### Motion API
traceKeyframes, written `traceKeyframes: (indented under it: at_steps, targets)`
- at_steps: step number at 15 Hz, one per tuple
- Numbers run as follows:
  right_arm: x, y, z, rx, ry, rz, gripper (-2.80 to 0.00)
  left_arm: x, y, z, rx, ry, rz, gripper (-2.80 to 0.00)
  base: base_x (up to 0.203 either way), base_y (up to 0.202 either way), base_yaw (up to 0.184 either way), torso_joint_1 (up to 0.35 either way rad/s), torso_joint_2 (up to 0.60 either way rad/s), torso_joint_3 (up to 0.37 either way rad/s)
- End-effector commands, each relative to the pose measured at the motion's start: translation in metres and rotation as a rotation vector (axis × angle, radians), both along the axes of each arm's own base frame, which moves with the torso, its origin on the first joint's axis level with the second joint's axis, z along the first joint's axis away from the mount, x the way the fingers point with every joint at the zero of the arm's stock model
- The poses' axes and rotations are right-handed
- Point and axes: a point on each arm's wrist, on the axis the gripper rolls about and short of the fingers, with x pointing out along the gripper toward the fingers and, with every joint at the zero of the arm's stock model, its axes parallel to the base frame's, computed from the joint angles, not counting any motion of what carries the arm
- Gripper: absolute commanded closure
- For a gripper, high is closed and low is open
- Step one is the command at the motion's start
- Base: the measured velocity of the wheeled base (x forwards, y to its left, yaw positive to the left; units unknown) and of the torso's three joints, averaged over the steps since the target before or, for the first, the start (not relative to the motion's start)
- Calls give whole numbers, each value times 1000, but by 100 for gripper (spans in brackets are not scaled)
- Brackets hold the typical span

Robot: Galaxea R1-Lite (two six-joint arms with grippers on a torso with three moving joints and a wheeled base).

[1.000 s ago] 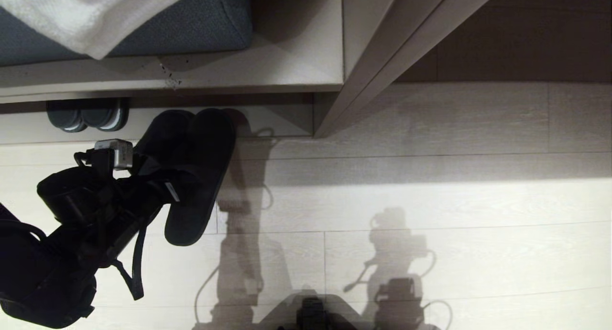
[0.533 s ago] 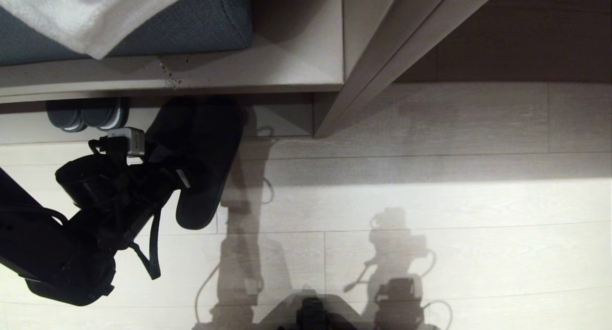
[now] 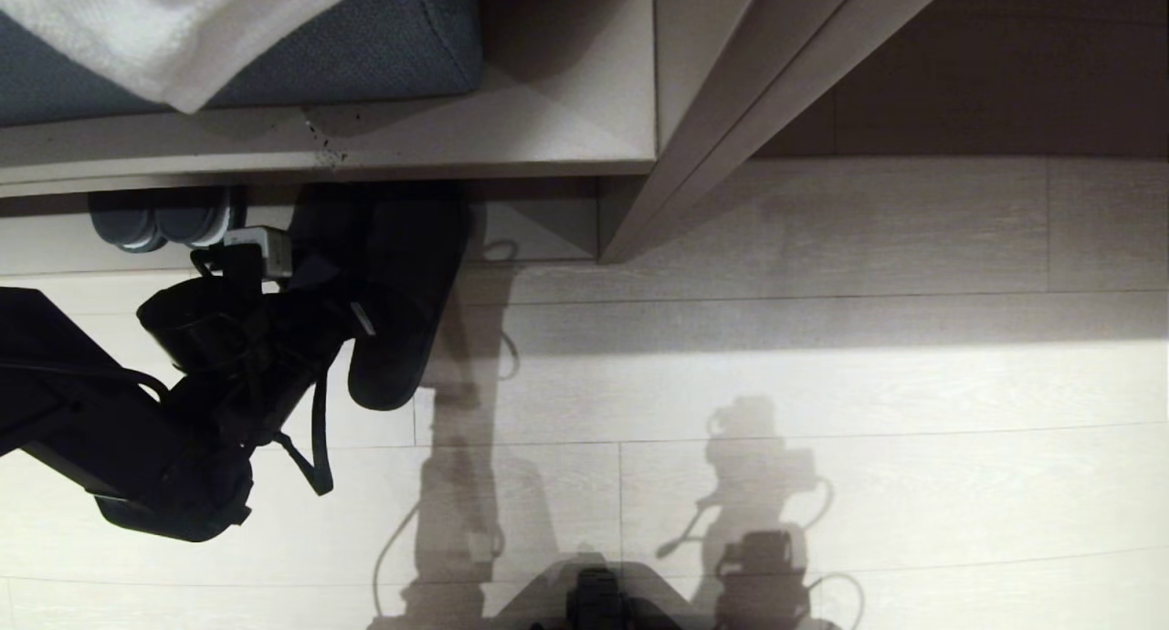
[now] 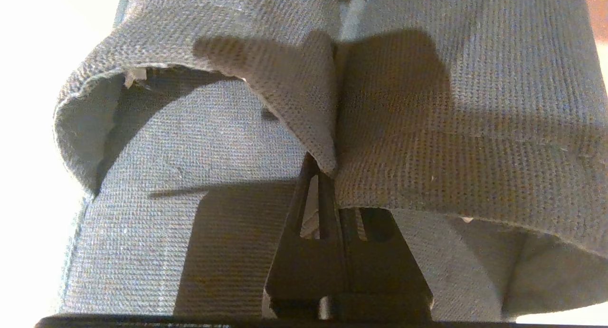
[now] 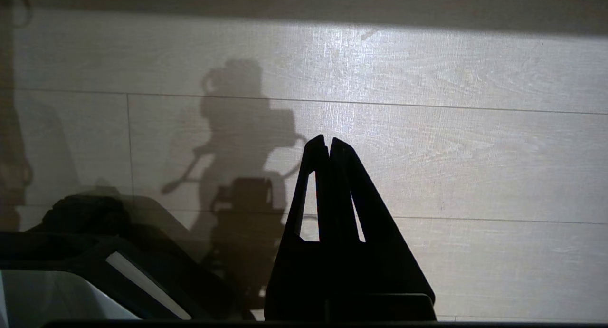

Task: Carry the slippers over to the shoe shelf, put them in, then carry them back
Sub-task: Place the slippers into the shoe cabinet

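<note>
Two blue-grey slippers (image 3: 402, 274) hang side by side from my left gripper (image 3: 354, 316), toes pointing into the shoe shelf (image 3: 539, 230) opening under the bench top; their heels hang over the floor. In the left wrist view the woven slippers (image 4: 213, 152) fill the picture, and the left gripper (image 4: 328, 170) is shut, pinching the inner edges of both uppers together. My right gripper (image 5: 328, 140) is shut on nothing and hangs parked above the pale floor; it does not show in the head view.
Another dark pair with pale sole edges (image 3: 164, 224) sits in the cubby left of the held slippers. Above lie a blue cushion (image 3: 365, 46) and a white towel (image 3: 155, 27). A tall board panel (image 3: 731, 91) stands to the right. My own base (image 3: 594, 603) is at the bottom edge.
My left arm has moved forward toward the bench, carrying the slippers; their toes have gone from in front of the cubby to under the bench top's edge. The right arm is still.
</note>
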Motion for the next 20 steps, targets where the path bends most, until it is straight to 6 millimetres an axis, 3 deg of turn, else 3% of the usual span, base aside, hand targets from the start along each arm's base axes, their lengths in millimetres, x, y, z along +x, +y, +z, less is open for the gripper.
traceKeyframes:
  at_steps: [1, 10, 20]
  targets:
    - [0, 0, -12, 0, 0, 0, 0, 10, -2, -4, -3, -11, 1, 0, 0, 0, 0, 0, 0, 0]
    - [0, 0, -12, 0, 0, 0, 0, 29, 0, 9, -14, -92, 15, 0, 0, 0, 0, 0, 0, 0]
    - [0, 0, -12, 0, 2, 0, 0, 27, 1, 18, -13, -118, 35, 0, 0, 0, 0, 0, 0, 0]
